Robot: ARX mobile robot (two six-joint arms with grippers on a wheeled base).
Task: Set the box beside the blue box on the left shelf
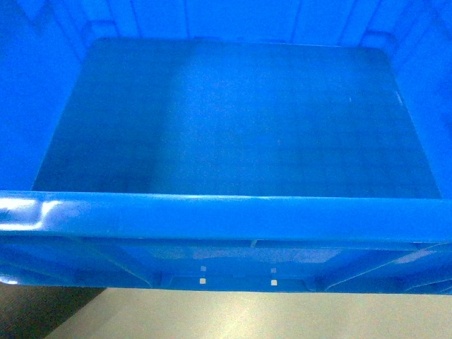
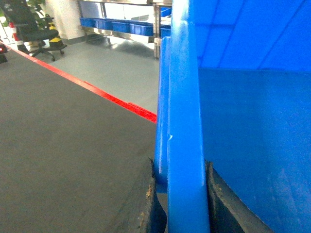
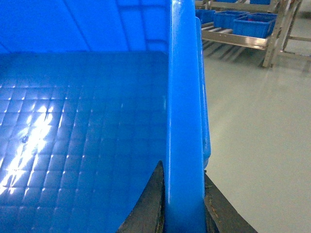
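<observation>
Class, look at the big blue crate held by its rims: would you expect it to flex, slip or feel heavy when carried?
The blue crate probably stays stiff: its thick rim and ribbed wall suggest rigid plastic. It looks empty, so likely light for its size. The glossy rim may slip, with the left gripper and right gripper each clamping only a narrow edge.

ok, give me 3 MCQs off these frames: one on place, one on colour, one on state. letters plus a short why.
1. Where does each gripper clamp the box?
A. On a side wall's rim
B. Under the floor
C. On a corner handle

2. What colour is the line on the floor?
A. Yellow
B. Red
C. White

3. What is inside the box?
A. A stack of parts
B. A smaller crate
C. Nothing visible

Answers:
1 A: the left gripper and the right gripper each have a finger on either side of a wall's rim.
2 B: the left wrist view shows a red stripe between dark and grey flooring.
3 C: the head view shows only bare floor inside.
</observation>
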